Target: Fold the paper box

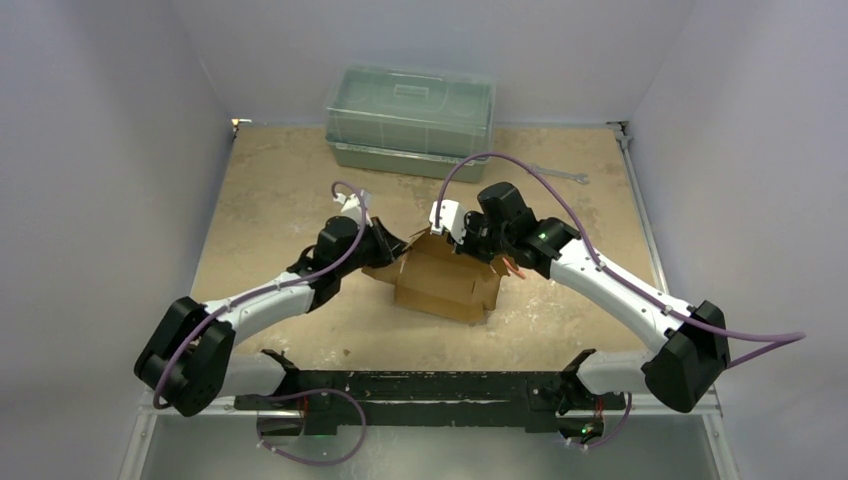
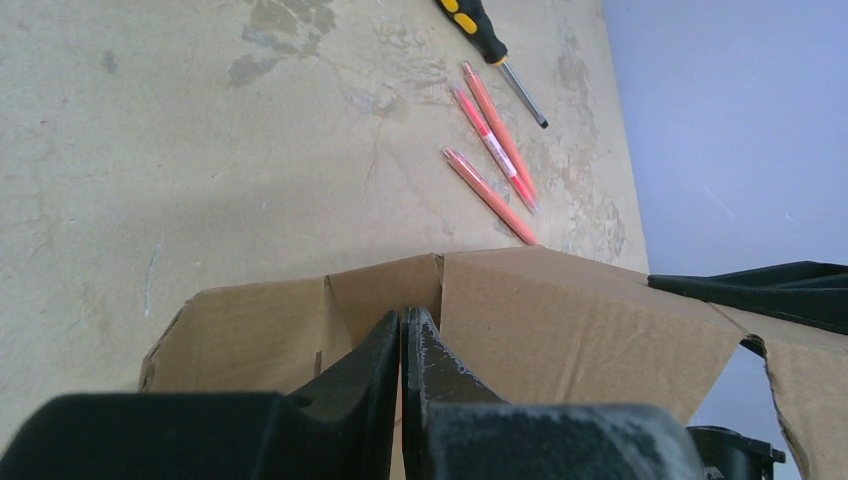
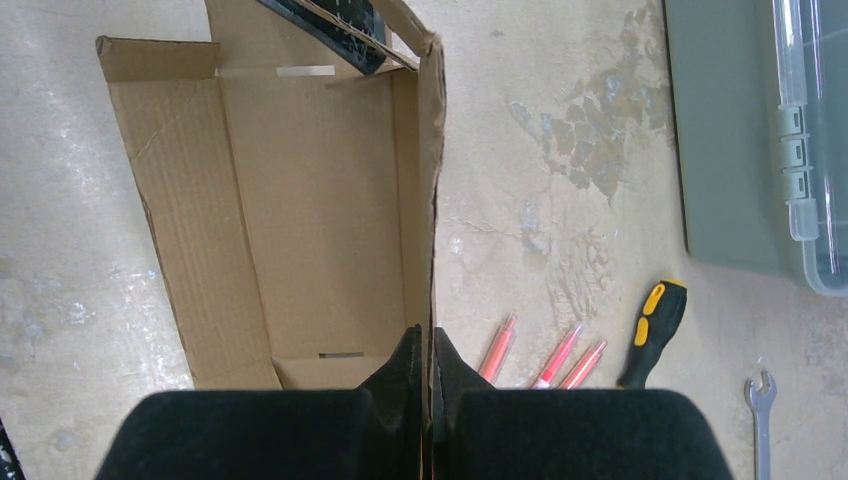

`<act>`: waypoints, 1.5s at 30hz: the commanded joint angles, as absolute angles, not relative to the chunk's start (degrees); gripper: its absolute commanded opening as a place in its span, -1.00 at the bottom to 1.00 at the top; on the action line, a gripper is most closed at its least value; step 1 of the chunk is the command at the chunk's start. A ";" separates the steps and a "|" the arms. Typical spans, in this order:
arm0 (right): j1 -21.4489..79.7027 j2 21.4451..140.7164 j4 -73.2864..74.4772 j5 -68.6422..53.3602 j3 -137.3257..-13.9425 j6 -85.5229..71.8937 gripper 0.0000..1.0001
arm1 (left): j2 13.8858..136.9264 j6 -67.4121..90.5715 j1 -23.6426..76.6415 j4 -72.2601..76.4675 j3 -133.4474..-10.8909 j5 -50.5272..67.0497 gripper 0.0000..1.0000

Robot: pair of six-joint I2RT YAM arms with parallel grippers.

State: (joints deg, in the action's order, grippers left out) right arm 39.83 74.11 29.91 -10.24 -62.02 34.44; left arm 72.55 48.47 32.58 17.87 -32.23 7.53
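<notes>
1. Closest to where I stand, a black rail (image 1: 420, 388) runs along the near edge of the tabletop (image 1: 270, 190), with both arm bases at its ends. The arms lean inward to meet over the middle.
2. The paper box (image 1: 440, 285) sits mid-tabletop between the two arms. It is brown, partly raised, with its panels open and one wall standing upright.
3. The left pincer (image 2: 402, 335) is at the box's left side. Its fingers are pressed together, clenched on a thin cardboard edge near a slit between two flaps.
4. The right pincer (image 3: 432, 350) comes in from the far right side. Its fingers are clenched on the top edge of the upright wall, which runs straight into the narrow line between them.
5. Just beyond the box, to the right, three orange-pink pens (image 2: 490, 150) lie loose on the tabletop, close together and roughly parallel.
6. Beside the pens lies a screwdriver (image 3: 652, 330) with a black and yellow handle.
7. Farther right, apart from the screwdriver, a small wrench (image 3: 760, 395) lies flat.
8. At the far edge, against the back wall, stands a translucent grey-green plastic bin (image 1: 410, 120) with its lid on.
</notes>
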 commanded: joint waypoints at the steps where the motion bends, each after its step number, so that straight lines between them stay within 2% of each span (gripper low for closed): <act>1: 39.73 72.69 28.82 -12.13 -62.27 34.12 -1.00 | 75.32 50.87 32.38 25.62 -31.84 11.48 -0.93; 6: 39.17 71.98 28.95 -12.16 -61.96 34.28 -1.00 | 75.83 51.59 32.22 26.38 -31.92 11.83 -0.92; 10: 38.12 69.74 28.57 -14.42 -61.35 34.63 -1.00 | 68.46 49.18 31.36 20.42 -32.25 10.34 -0.87; 15: 36.92 66.83 29.20 -15.81 -60.56 36.19 -1.00 | 56.80 46.11 29.24 5.47 -33.66 7.78 -0.50; 21: 35.05 64.80 30.24 -18.07 -60.39 37.40 -1.00 | 45.11 43.45 28.65 -7.16 -32.91 3.89 -0.17; 26: 33.49 64.01 31.12 -20.92 -59.48 39.00 -1.00 | 37.25 39.43 28.65 -8.27 -30.78 3.64 0.20; 33: 31.88 64.09 32.63 -22.54 -59.19 39.64 -1.00 | 37.93 30.53 28.65 -4.89 -30.14 5.76 0.46; 37: 30.54 63.53 32.65 -24.40 -58.70 39.64 -1.00 | 44.70 32.14 28.65 3.33 -29.73 12.53 0.48; 41: 29.44 62.66 32.11 -25.82 -57.42 39.38 -1.00 | 51.60 34.63 28.70 6.91 -30.74 14.42 0.44; 45: 28.86 61.79 31.52 -26.48 -56.20 39.29 -1.00 | 55.80 37.09 29.56 11.22 -29.59 16.08 0.08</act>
